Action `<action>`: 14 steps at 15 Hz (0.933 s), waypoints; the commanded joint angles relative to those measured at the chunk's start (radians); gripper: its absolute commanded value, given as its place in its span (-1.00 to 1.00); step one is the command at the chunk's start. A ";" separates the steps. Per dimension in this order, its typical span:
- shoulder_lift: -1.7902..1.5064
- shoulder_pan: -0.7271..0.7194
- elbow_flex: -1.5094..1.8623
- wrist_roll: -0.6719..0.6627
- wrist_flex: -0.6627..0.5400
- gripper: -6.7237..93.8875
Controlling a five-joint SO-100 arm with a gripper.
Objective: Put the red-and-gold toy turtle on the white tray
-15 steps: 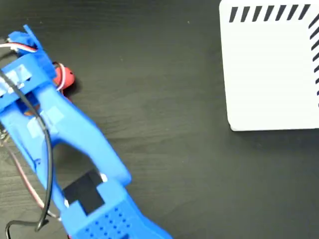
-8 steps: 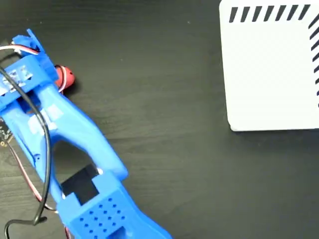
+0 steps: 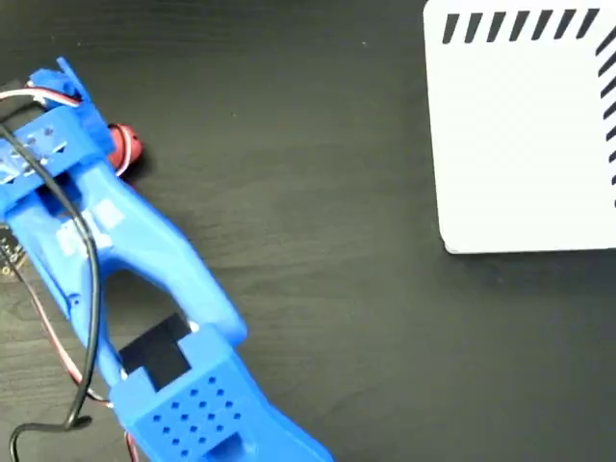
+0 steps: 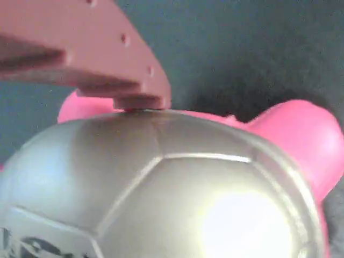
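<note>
From where I'm standing, far left of the fixed view is all blue arm (image 3: 125, 260), running from the bottom edge up to the top-left, w/ black and red/white wires looping along it. The end effector (image 3: 91, 144) sits at the upper-left end and covers most of the red-and-gold toy turtle (image 3: 125, 146). Only a little coral-red blob pokes out on the right side of the blue housing, resting on the dark woodgrain bench (image 3: 308, 241).

Wrist view is super close up: the turtle (image 4: 161, 193) fills a bit over the lower half of the frame, shiny domed shell w/ hexagon seams and a big glare spot, a bit of black-and-white sticker at the bottom-left corner, a pink-looking limb or head sticking out on the right. One finger (image 4: 107, 59) comes in from the top left and its tip touches the top rim of the shell. Other finger isn't visible, so can't tell if it's clenched or released tbh.

Moving right, lots of bare bench, then the white tray (image 3: 525, 144) in the top-right corner, black diagonal stripes along its top and right edges. Turtle is well apart from it.
</note>
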State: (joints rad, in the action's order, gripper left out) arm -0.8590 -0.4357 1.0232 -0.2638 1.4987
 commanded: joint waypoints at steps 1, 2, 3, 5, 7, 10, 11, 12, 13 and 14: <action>-0.035 -0.017 -0.029 0.003 0.011 -0.19; -0.035 -0.017 -0.034 0.008 0.011 -0.42; -0.037 -0.017 -0.038 0.009 0.011 -0.64; -0.048 -0.015 -0.038 0.012 0.014 -0.82; -0.104 -0.014 -0.025 0.017 0.018 -0.85; -0.238 -0.002 -0.041 0.060 0.044 -0.86; -0.302 0.003 -0.048 0.083 0.044 -0.86; -0.374 0.006 -0.048 0.095 0.055 -0.86; -0.451 0.011 -0.051 0.107 0.072 -0.86; -0.525 0.021 -0.064 0.118 0.100 -0.86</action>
State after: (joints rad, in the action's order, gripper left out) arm -1.1259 -0.4203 1.0140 -0.1503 1.5662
